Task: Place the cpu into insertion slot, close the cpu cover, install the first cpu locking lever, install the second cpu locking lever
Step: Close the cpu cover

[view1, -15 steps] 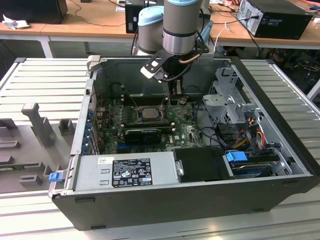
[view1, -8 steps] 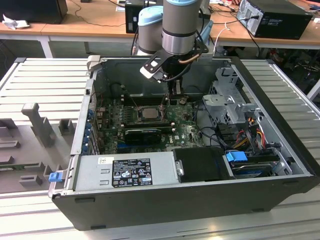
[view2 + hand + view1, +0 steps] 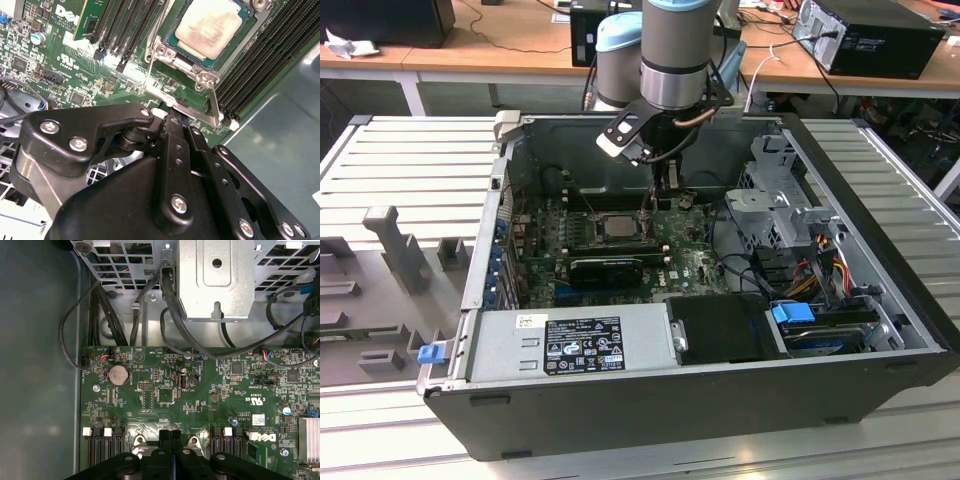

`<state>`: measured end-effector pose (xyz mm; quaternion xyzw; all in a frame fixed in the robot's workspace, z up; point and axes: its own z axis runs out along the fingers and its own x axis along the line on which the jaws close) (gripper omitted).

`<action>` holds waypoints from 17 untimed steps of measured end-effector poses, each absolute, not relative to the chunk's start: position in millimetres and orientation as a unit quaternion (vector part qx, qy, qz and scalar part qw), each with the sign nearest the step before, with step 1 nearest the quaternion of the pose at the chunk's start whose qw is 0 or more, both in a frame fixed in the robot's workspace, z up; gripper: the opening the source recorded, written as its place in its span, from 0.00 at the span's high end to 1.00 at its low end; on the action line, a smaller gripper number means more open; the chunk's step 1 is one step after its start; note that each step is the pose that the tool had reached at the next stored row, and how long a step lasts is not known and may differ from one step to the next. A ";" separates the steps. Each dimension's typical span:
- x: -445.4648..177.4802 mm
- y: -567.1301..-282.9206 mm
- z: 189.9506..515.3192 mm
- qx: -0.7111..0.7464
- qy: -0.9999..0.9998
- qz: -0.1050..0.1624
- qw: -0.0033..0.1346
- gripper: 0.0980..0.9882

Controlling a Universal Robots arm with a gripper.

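Step in hand, as judged: closing the cpu cover at the socket. The cpu point(image 3: 210, 27) lies flat in the insertion slot point(image 3: 593, 228), near the middle of the motherboard point(image 3: 165, 390) and toward the far wall of the open case point(image 3: 620, 410) in the exterior view. The cpu cover point(image 3: 180, 61) still stands open, its metal frame raised at the socket's side by the gripper, so placing looks done but covering does not. The gripper point(image 3: 175, 122) hangs just off the socket's corner. In the first wrist view its fingers point(image 3: 164, 436) stand pressed together with nothing between them — a closed tip, apparently used as a pusher. A thin metal locking lever point(image 3: 215, 102) runs along the socket edge between the frame and the memory slots point(image 3: 260, 55), and the tip sits right beside the raised cover's free edge. I cannot tell whether they touch. Judgement: closing the cover calls for a steady push over and down onto the socket — a slip here could put the tip onto the memory slots or nearby board parts.
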<state>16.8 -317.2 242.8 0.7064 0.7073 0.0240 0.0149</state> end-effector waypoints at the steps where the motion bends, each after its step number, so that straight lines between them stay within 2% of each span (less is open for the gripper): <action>1: 16.5 -317.2 242.8 0.706 0.707 0.024 0.015 0.99; 17: 9.3 -317.2 242.7 0.706 0.707 0.024 0.015 0.99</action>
